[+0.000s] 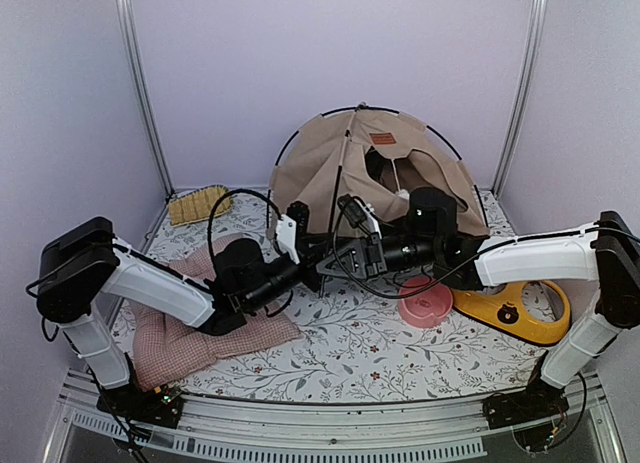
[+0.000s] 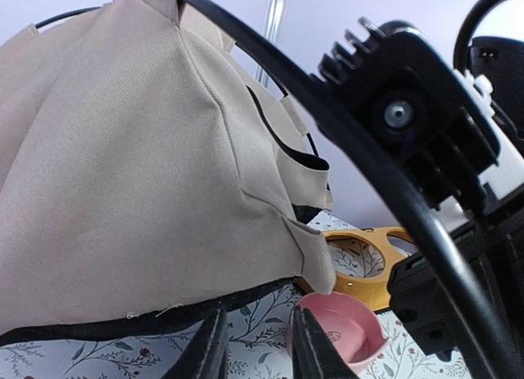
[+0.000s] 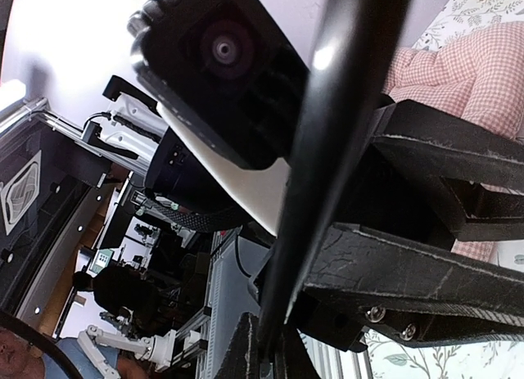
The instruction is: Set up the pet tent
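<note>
Cushion first: over at eight o'clock the pink checked cushion point(image 1: 190, 328) lies flat on the flowered desk point(image 1: 350, 353), with my left forearm passing above it. Behind it, at ten o'clock by the back wall, I see a small straw-coloured mat point(image 1: 200, 203).

My left arm reaches in toward the middle of the desk. Its wrist view shows the left claw point(image 2: 258, 342) parted a little, with only the patterned cloth showing in the gap, so it has hold of nothing. The tent's dark bottom hem hangs just above its fingertips; I cannot tell whether they touch.

At twelve o'clock the pet tent point(image 1: 330, 168) stands at the back of the desk, domed under thin arcs of pole but slumped and wrinkled in front, its brown label patch point(image 1: 382, 138) near the top.

My right arm comes in from three o'clock to meet the left one in front of the tent. The right claw point(image 3: 264, 350) is closed tight, with a black pole point(image 3: 327, 150) running down between its fingers.

At four o'clock a pink bowl point(image 1: 427, 301) sits beside the right forearm, and just beyond it lies a yellow ring-shaped stand point(image 1: 520, 313).
</note>
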Controlling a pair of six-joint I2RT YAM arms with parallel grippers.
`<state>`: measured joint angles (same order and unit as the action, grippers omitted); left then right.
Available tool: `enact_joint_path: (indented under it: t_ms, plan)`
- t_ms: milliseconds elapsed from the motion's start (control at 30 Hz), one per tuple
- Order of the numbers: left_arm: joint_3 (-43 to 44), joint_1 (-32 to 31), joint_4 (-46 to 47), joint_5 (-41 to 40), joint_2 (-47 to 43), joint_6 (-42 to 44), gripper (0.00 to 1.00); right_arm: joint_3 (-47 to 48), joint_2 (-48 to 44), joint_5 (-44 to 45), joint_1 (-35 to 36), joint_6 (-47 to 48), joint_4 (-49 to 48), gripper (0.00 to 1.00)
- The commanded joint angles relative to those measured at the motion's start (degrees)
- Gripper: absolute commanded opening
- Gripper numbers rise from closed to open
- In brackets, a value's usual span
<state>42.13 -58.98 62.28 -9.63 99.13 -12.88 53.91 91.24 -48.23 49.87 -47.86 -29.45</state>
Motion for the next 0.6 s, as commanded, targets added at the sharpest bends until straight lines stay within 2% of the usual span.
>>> enact_joint_path:
  t_ms: [0, 233, 433, 567]
  plan:
    - [2.8, -0.9, 1.5, 3.8, 1.4, 0.0, 0.32, 0.0, -0.3, 0.9, 0.6, 0.8, -0.7, 0.00]
    - [2.4, -0.9, 4.4, 8.1, 3.1, -1.1, 0.46, 2.3, -0.6, -1.1, 0.6, -2.1, -3.0, 0.00]
    - [0.0, -0.9, 8.0, 5.2, 2.0, -1.3, 0.56, 8.8, 1.0, -1.8, 0.6, -8.5, -5.9, 0.00]
    - [0.2, -0.8, 8.4, 2.9, 1.7, -0.7, 0.58, 11.5, 2.9, -2.4, 0.6, -9.7, -6.3, 0.00]
